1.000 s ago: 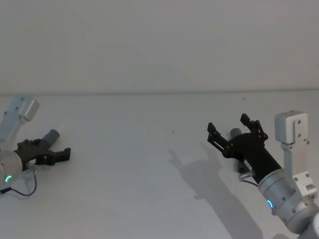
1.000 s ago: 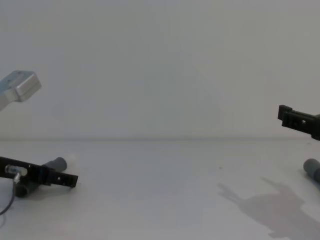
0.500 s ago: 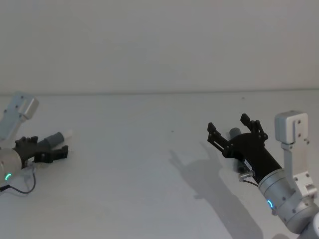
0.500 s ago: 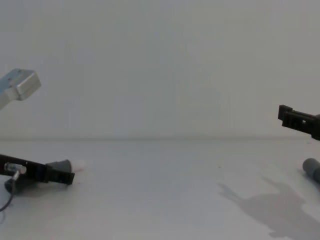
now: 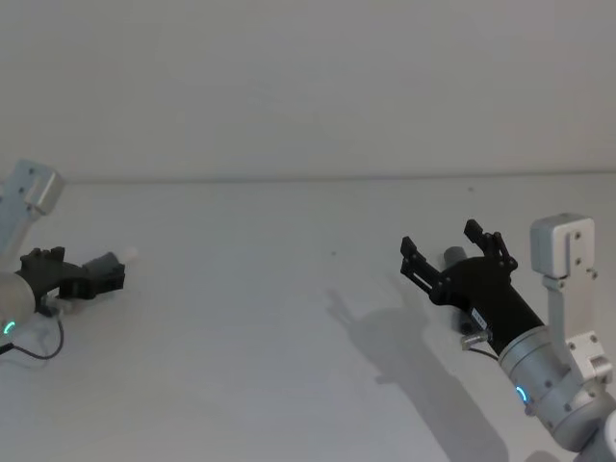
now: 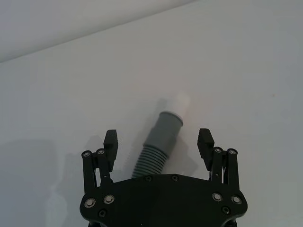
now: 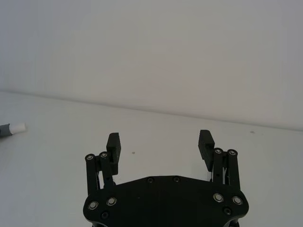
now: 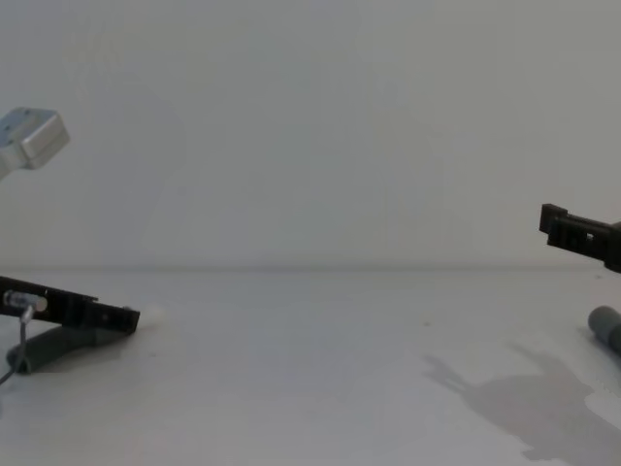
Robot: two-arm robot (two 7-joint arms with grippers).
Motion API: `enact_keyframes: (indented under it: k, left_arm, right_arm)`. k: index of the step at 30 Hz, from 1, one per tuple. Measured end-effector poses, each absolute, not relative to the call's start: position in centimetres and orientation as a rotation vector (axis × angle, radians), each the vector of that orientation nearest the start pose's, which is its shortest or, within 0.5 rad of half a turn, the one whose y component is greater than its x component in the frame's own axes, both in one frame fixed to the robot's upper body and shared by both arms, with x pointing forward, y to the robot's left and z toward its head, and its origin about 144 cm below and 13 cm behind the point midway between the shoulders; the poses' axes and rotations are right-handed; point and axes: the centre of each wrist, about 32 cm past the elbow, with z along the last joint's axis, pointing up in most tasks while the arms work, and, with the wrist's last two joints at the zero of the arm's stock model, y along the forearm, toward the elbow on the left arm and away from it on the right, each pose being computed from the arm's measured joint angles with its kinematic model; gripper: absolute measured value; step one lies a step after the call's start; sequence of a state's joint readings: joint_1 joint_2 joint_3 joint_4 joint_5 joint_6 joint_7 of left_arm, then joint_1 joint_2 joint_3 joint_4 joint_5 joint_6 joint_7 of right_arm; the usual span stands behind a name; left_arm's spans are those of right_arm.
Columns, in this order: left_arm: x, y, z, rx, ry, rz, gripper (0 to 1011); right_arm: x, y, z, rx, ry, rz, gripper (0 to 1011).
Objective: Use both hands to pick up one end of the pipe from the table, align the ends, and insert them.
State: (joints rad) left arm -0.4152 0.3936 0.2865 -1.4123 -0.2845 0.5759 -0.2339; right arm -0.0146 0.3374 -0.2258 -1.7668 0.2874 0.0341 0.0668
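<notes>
Pipe halves, two, lie well apart on the plain matte white desk, one toward each side.

On the left: left hose piece, short, dark-grey, corrugated, ending in a smooth grey cuff with a narrower white tip. Its long axis runs from under the black parallel-jaw left end effector out past the fingers. In the head view the white tip points toward the desk's middle and slightly away from the robot. The left end effector is low at the desk, jaws spread wide, one finger on either side of the corrugated part, neither touching it. From the chest view the hose seems to rise a little toward the fingers; cannot tell whether the cuff is off the surface.

On the right: right hose piece, its smooth grey end resting on the desk. The head view has it between the fingers of the black right end effector; the chest view puts that end effector above it, apart. Jaws spread wide. Which way this piece's long axis runs, cannot tell: its length is hidden by the end effector's body. The right arm's shadow falls on the desk toward the middle.
</notes>
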Motion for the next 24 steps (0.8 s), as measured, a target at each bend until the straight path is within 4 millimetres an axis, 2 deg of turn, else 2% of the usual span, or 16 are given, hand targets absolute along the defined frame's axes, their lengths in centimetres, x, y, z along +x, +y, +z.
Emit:
enact_keyframes:
  k: [24]
  left_arm:
    - [55.90,28.70,123.84,0.451,0.275,1.129,1002]
  right_arm:
    - [44.33,-23.71,118.87,0.026,-0.075,-1.229,1001]
